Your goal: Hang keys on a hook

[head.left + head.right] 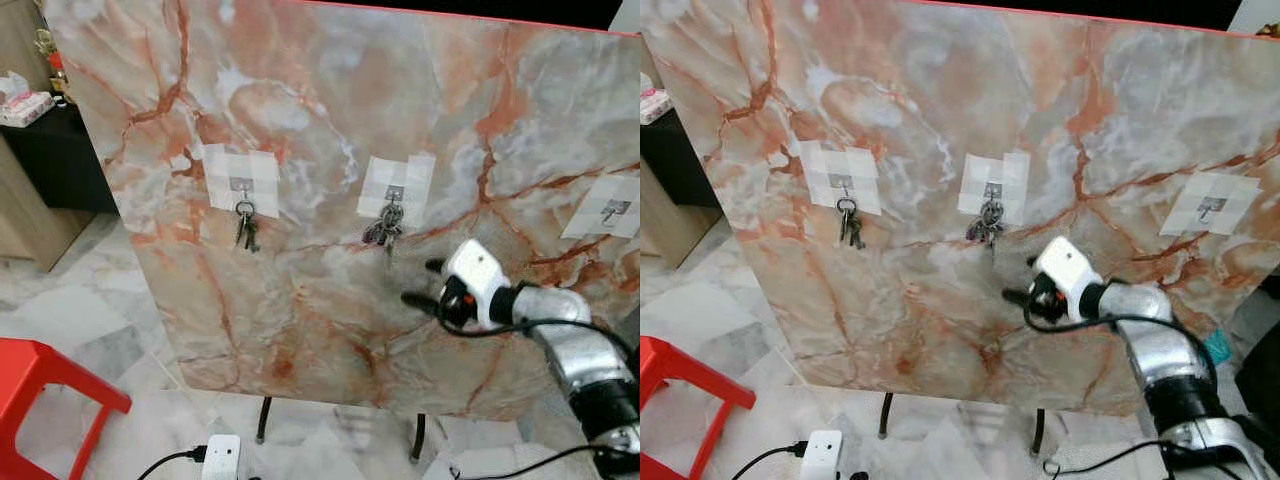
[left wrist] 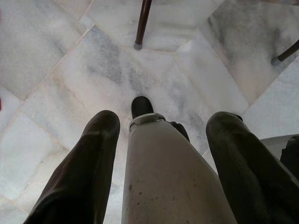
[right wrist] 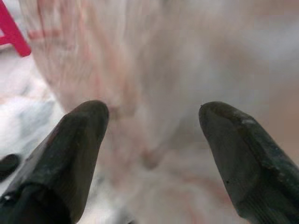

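An upright marble-patterned board [image 1: 330,120] carries three small hooks on white taped patches. The left hook [image 1: 241,185] holds a small set of keys [image 1: 246,228]. From the middle hook [image 1: 394,192] hangs a bunch of keys [image 1: 384,231]. The right hook [image 1: 614,209] is bare. My right gripper [image 1: 420,282] is open and holds nothing, close to the board, just below and to the right of the middle keys. The right wrist view shows its fingers [image 3: 79,144] spread before the blurred board. My left gripper [image 2: 163,116] hangs open over the floor, a silver leg between its fingers.
The board stands on thin dark legs [image 1: 264,420] on a marble tile floor. A red stool [image 1: 45,385] is at the lower left. The white housing of my left gripper, with a cable, is in front. A dark cabinet [image 1: 55,155] stands at the far left.
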You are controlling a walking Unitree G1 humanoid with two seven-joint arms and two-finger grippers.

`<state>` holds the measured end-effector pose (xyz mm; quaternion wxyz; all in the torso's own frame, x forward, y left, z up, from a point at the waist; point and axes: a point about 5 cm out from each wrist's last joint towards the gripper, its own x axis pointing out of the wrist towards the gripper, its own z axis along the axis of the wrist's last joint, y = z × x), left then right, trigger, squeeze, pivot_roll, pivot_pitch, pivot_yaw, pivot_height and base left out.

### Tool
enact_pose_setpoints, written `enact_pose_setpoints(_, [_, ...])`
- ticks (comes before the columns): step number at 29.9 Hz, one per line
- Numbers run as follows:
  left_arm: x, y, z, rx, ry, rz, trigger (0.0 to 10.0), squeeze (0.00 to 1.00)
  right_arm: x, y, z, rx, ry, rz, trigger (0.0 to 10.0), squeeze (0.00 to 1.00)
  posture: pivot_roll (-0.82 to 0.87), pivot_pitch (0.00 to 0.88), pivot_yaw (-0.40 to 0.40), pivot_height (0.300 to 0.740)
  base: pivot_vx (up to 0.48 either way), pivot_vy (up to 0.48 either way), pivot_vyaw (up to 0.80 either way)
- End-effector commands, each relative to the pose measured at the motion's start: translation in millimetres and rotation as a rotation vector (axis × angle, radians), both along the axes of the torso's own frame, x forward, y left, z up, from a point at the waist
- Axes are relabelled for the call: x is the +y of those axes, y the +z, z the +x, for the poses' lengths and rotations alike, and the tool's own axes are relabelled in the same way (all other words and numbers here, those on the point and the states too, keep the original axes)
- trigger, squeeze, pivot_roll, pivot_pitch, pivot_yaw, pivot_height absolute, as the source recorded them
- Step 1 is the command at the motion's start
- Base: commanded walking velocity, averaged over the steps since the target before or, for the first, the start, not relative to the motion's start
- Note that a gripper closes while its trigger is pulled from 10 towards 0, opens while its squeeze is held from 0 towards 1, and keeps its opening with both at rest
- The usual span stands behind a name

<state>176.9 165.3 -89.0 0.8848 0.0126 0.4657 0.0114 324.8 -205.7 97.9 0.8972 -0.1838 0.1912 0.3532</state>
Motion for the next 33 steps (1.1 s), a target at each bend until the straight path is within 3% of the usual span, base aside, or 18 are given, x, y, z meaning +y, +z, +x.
enact_pose_setpoints(1, [-2.6,-5.0,-9.8,0.047,-0.016,0.006,10.0,0.0,-3.8,-13.8,-5.1,0.054,-0.05,-0.005,10.0,0.0,-0.01,0.012,-0.096,0.74,0.0,0.0,0.0])
enact_pose_setpoints(3, [-2.9,-5.0,-9.7,0.046,-0.013,0.005,10.0,0.0,-2.1,-42.2,-17.4,0.133,-0.132,0.016,10.0,0.0,-0.01,0.014,-0.097,0.74,0.0,0.0,0.0])
enact_pose_setpoints(5, [-2.9,-5.0,-9.8,0.047,-0.014,0.006,10.0,0.0,-1.2,-52.9,-22.0,0.165,-0.177,0.029,10.0,0.0,-0.01,0.015,-0.097,0.74,0.0,0.0,0.0])
enact_pose_setpoints(6, [-2.9,-5.1,-9.9,0.047,-0.014,0.007,10.0,0.0,0.2,-69.8,-29.3,0.209,-0.258,0.052,10.0,0.0,-0.01,0.016,-0.096,0.74,0.0,0.0,0.0])
enact_pose_setpoints(9, [-2.9,-5.1,-10.0,0.047,-0.014,0.008,10.0,0.0,1.3,-86.6,-36.9,0.249,-0.366,0.078,10.0,0.0,-0.01,0.016,-0.097,0.74,0.0,0.0,0.0])
enact_pose_setpoints(12, [-2.9,-5.2,-10.3,0.048,-0.011,0.009,10.0,0.0,1.6,-112.0,-52.0,0.293,-0.582,0.134,10.0,0.0,-0.01,0.017,-0.096,0.74,0.0,0.0,0.0])
enact_pose_setpoints(14, [-3.0,-5.3,-10.4,0.048,-0.011,0.009,10.0,0.0,1.5,-115.3,-54.7,0.302,-0.603,0.137,10.0,0.0,-0.01,0.016,-0.096,0.74,0.0,0.0,0.0])
enact_pose_setpoints(15, [-3.4,-5.5,-10.8,0.049,-0.008,0.008,10.0,0.0,-1.1,-128.2,-67.1,0.349,-0.715,0.155,10.0,0.0,-0.01,0.012,-0.094,0.74,0.0,0.0,0.0])
enact_pose_setpoints(16, [-3.4,-5.5,-10.8,0.049,-0.008,0.008,10.0,0.0,-1.1,-128.2,-67.1,0.349,-0.715,0.155,10.0,0.0,-0.01,0.012,-0.094,0.74,0.0,0.0,0.0])
enact_pose_setpoints(17, [-3.6,-5.6,-11.2,0.05,-0.006,0.008,10.0,0.0,0.2,-140.0,-79.9,0.402,-0.774,0.151,10.0,0.0,-0.01,0.006,-0.094,0.74,0.0,0.0,0.0])
enact_pose_setpoints(23, [-3.0,-5.8,-11.6,0.05,0.0,0.01,10.0,0.0,4.6,-160.9,-107.2,0.502,-0.858,0.124,10.0,0.0,-0.01,0.0,-0.087,0.74,0.0,0.0,0.0])
enact_pose_setpoints(26, [-2.1,-5.9,-12.1,0.051,-0.004,0.013,10.0,0.0,5.7,-172.7,-125.7,0.549,-0.889,0.05,10.0,0.0,0.0,0.0,-0.077,0.74,0.0,0.0,0.0])
enact_pose_setpoints(33, [1.2,-6.4,-13.6,0.06,-0.024,0.029,10.0,0.0,11.2,-179.9,-137.3,0.598,-1.042,0.177,10.0,0.0,0.0,0.0,-0.053,0.74,0.0,0.0,0.0])
